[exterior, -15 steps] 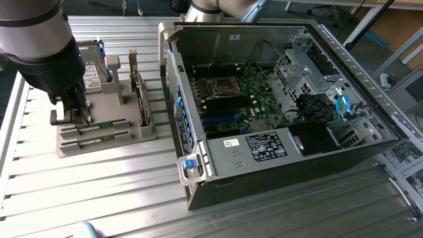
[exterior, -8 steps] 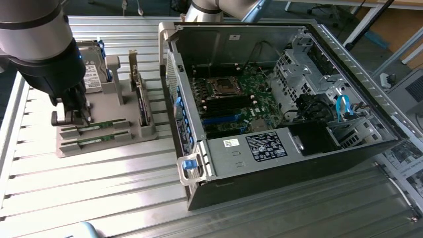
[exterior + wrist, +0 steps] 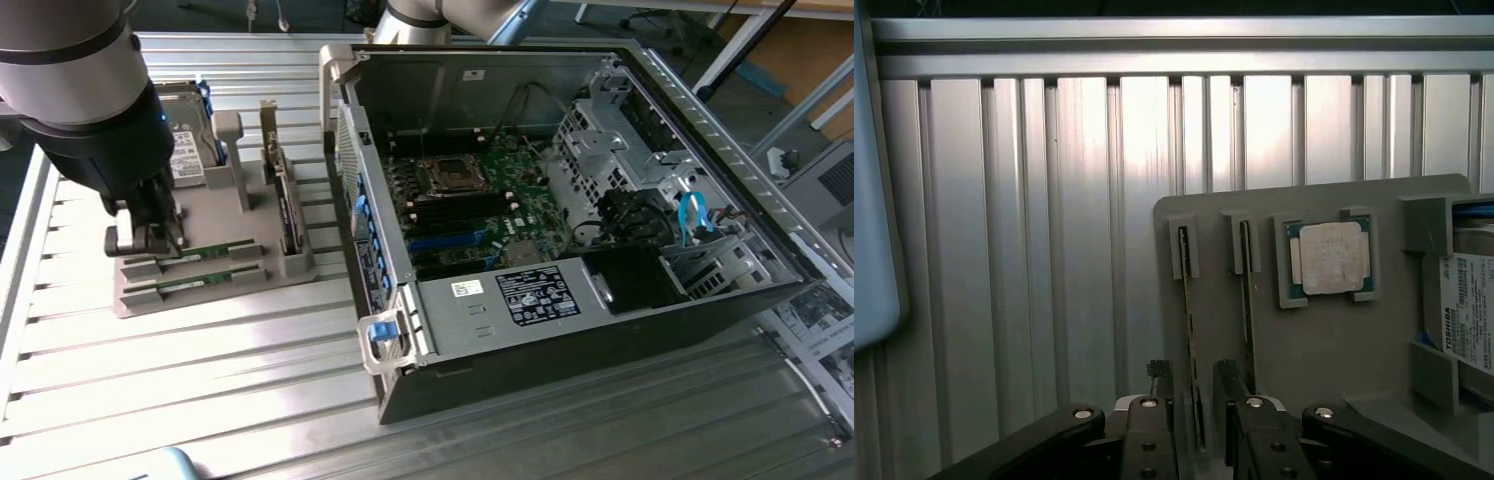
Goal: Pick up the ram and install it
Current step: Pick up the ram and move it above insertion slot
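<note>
Open and gripping nothing, the black pincer [image 3: 1193,392] straddles one end of the thin green ram stick [image 3: 1186,300], which stands edgewise along one edge of the grey plastic holder [image 3: 1334,350], its length running between the jaws.

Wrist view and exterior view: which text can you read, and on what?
"TOSHIBA": silver hard drive, on its white label, in the grey holder.
Black label and small white sticker on the open black computer case: too small to read.
Square silver processor chip: no readable marking.
</note>
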{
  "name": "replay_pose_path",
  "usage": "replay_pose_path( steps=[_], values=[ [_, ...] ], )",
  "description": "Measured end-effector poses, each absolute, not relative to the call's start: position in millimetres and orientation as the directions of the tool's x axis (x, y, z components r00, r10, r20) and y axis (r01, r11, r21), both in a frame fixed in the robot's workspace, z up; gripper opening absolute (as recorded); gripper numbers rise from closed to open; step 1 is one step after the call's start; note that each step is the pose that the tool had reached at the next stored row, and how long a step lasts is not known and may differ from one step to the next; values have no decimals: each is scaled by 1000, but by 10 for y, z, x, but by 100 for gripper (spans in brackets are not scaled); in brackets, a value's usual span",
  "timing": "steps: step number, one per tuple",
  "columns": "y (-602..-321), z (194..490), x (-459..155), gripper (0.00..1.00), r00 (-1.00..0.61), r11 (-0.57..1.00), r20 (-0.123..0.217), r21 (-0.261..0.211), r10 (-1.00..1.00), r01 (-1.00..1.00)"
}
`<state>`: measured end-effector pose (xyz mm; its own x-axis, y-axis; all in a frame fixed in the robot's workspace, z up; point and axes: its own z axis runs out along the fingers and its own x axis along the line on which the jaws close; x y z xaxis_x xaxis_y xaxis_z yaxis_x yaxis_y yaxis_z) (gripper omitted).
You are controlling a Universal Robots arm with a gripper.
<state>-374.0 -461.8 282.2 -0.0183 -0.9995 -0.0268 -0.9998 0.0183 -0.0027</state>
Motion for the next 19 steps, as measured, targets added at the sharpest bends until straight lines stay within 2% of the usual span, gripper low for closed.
replay_pose_path(
  steps=[19],
  values=[
    [-4618,2758,-3740,30,-15,16,-27,-3,-1000,-1000]
  ],
)
